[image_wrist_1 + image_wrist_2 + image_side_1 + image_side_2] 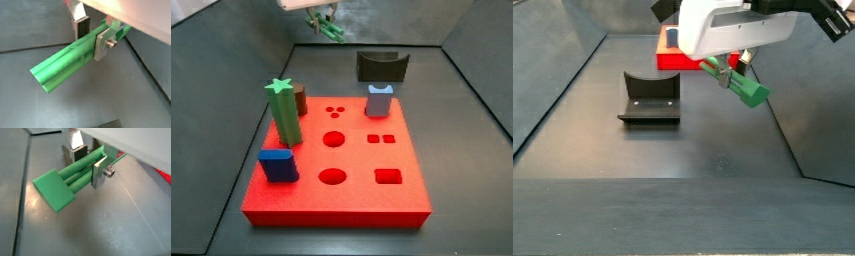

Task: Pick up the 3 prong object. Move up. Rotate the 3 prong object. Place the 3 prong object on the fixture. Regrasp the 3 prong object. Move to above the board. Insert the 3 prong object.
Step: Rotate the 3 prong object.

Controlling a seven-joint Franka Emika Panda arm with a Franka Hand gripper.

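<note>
**Gripper clamped on the 3 prong object, lifted off the floor**

You're over a dark grey matte floor (660,170) with dark side walls rising around it; no clutter on it near the tool.

The gripper (93,37) is clenched on the 3 prong object (63,65). In both wrist views its silver fingers (97,174) pinch the green rods around the middle, and the rest sticks out past the jaws, tilted downward. In a wrist view one end shows a flat square green cap (53,189). In a side view the gripper (727,68) sits under the white wrist housing, with the piece (740,85) slanting down clear of the floor.

Going left to right in that side view: the fixture (649,100) stands on the floor left of and below the gripper, apart from it; the board (676,58) lies behind the gripper, mostly hidden by the housing.

In a side view the board (352,195) sits well in front of the gripper (329,24), carrying a blue block (279,165), green star post (283,112), and grey-blue peg (380,100). The fixture (382,67) is behind the board.

There the gripper is cut off at the frame edge; jaw detail isn't readable.
</note>
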